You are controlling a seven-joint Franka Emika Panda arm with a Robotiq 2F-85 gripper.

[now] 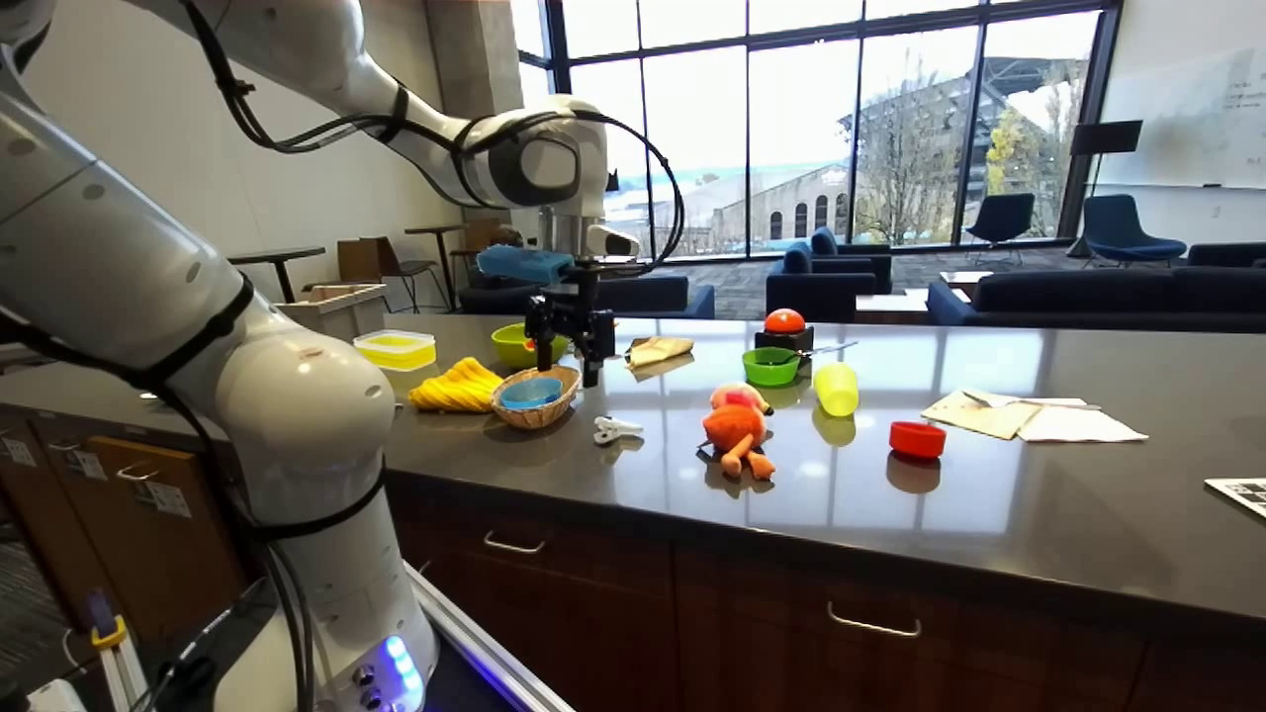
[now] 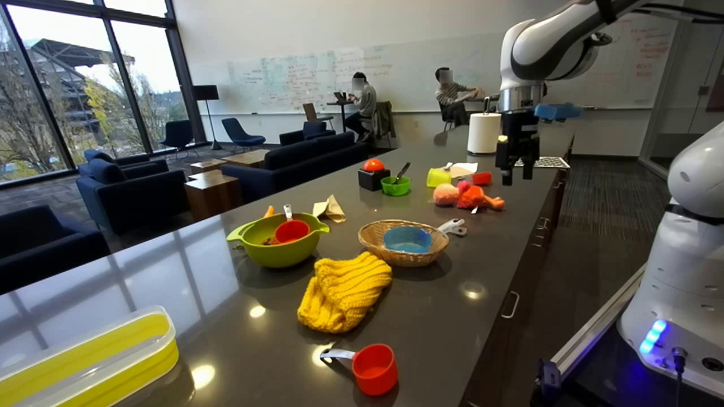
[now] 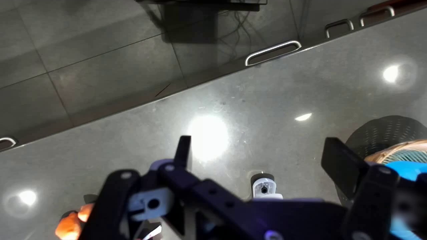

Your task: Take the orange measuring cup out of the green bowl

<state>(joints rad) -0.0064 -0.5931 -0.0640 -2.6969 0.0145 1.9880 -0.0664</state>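
Note:
The orange measuring cup (image 2: pixel 292 230) looks red-orange and lies inside the green bowl (image 2: pixel 274 257), its metal handle up against the far rim. In an exterior view the green bowl (image 1: pixel 511 348) is partly behind my gripper (image 1: pixel 567 373), and only a bit of orange shows in it. My gripper (image 3: pixel 257 146) points down above the counter with its fingers wide apart and nothing between them. A white clip (image 3: pixel 264 188) lies on the counter below. The bowl and cup are out of the wrist view.
A wicker basket (image 2: pixel 369 249) holding a blue cup (image 2: pixel 407 240) stands near the bowl, beside a yellow knit cloth (image 2: pixel 345 291). Another red measuring cup (image 2: pixel 375 368) lies on the counter. A plush toy (image 1: pixel 737 427), a small green bowl (image 1: pixel 769 368) and a yellow cup (image 1: pixel 837 390) stand farther along.

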